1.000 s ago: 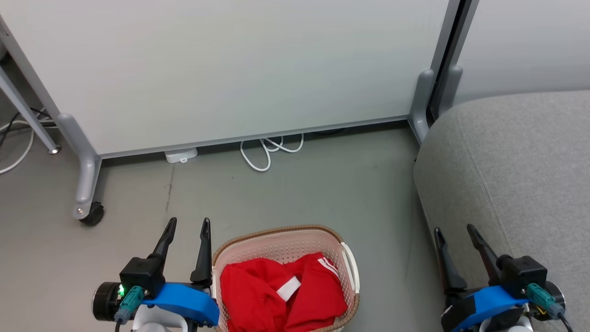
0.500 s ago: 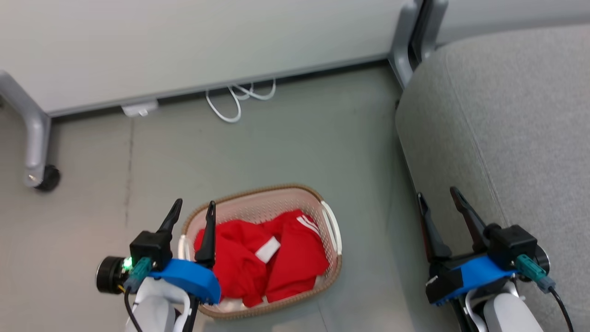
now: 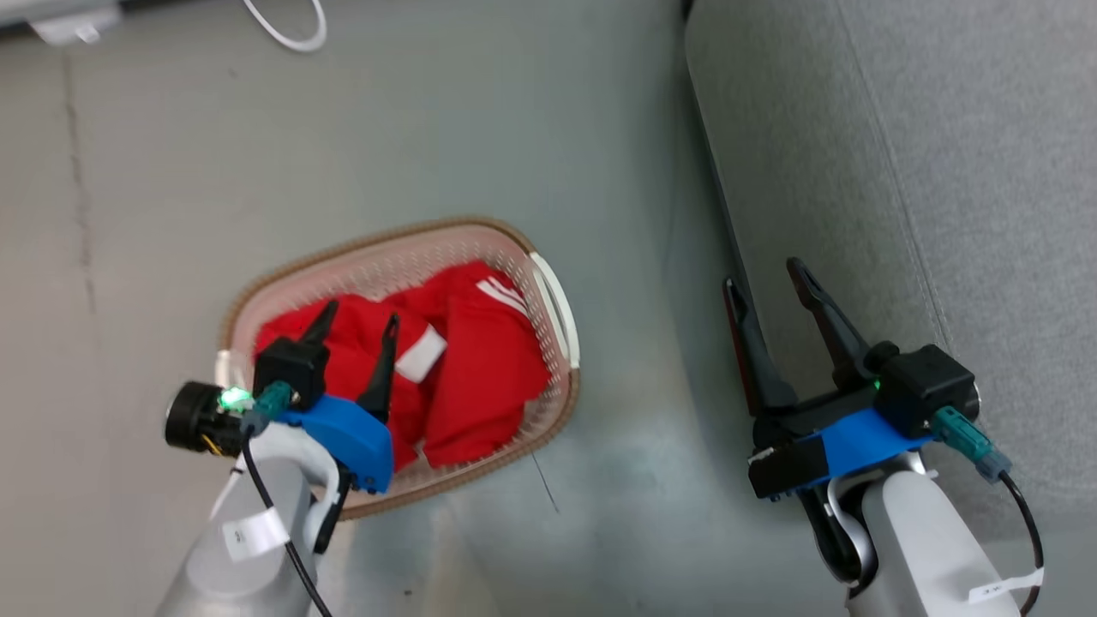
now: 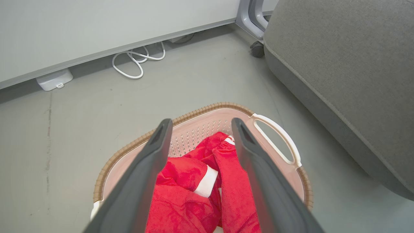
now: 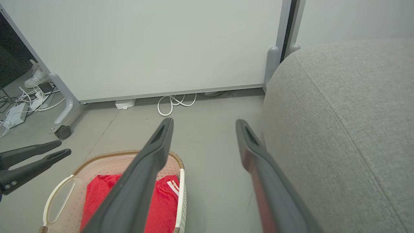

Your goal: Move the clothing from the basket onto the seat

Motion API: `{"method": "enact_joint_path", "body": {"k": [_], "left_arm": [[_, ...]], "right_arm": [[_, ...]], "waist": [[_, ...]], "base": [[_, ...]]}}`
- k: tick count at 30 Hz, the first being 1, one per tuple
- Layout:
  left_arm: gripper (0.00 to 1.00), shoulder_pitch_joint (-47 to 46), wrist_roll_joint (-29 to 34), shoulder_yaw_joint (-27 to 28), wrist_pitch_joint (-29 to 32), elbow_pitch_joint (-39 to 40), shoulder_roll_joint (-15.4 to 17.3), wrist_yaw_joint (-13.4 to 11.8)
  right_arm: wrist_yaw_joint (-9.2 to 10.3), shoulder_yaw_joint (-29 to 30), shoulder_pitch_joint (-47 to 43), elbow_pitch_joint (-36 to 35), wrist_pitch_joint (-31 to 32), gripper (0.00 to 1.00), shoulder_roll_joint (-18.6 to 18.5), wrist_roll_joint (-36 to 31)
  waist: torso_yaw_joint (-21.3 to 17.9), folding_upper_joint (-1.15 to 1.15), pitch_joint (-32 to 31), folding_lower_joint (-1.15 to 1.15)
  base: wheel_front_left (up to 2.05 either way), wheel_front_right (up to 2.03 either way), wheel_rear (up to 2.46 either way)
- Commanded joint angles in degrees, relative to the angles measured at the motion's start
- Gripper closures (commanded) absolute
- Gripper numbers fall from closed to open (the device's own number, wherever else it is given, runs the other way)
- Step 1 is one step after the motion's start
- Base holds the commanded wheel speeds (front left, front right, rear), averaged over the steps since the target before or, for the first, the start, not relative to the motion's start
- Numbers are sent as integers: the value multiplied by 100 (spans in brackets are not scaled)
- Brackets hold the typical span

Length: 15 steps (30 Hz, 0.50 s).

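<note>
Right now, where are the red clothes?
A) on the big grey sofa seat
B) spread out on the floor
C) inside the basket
C: the clothing lies bunched inside the walls of the basket, which stands on the floor beside the seat.

clothing [image 3: 480, 368] bright red, one piece white-striped with white tag, basket [image 3: 386, 257] pink perforated, brown woven rim, white handles, seat [image 3: 943, 171] plain grey, floor [image 3: 428, 128] grey-green, left gripper [image 3: 361, 312] and right gripper [image 3: 761, 272] dark with blue mounts
</note>
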<state>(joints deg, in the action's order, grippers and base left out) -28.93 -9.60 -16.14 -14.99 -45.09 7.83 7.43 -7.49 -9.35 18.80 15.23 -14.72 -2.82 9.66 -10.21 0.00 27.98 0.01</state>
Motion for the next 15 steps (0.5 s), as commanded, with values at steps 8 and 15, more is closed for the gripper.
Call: {"method": "enact_joint_path", "body": {"k": [8, 15], "left_arm": [[0, -911, 21, -840, 62, -665, 551, 7], [0, -1381, -33, -1530, 223, -1066, 940, 7]], "right_arm": [[-1, -288, 495, -95, -57, 0, -10, 254], [-1, -449, 641, -294, -56, 0, -9, 471]], "waist": [[-570, 0, 1225, -1], [-747, 0, 1745, -1]], "base": [[0, 0, 0], [0, 0, 0]]}}
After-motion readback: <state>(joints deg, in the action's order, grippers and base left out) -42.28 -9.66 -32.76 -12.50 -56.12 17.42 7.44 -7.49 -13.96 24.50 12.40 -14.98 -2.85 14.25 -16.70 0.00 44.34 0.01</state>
